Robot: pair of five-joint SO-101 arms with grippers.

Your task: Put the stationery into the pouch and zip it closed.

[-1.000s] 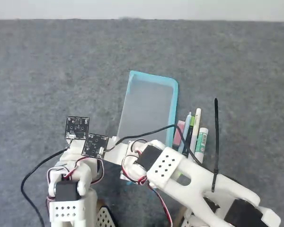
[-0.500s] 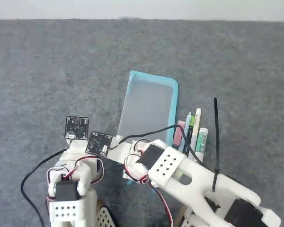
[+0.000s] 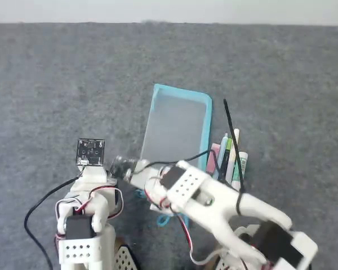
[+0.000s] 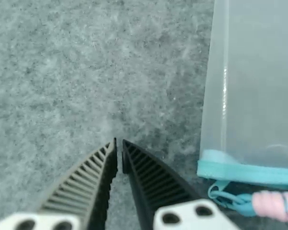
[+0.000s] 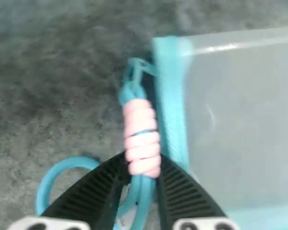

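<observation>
Pouch (image 3: 177,126): translucent, teal-edged, lying flat at centre of the high view.
Stationery (image 3: 230,154): pens just right of the pouch, not yet inside.
Right gripper (image 5: 141,165): clamped on the pink zip pull (image 5: 141,139).
Left gripper (image 4: 118,148): closed and empty, beside the pouch.
Handling: likely best to draw the pull straight along the zip while the left gripper pins the pouch.

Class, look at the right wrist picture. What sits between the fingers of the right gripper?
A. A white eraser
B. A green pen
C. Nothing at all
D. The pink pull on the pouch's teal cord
D: in the right wrist view the right gripper is shut on the pink pull, which is strung on the teal cord at the pouch corner, while the pens lie beside the pouch.
</observation>
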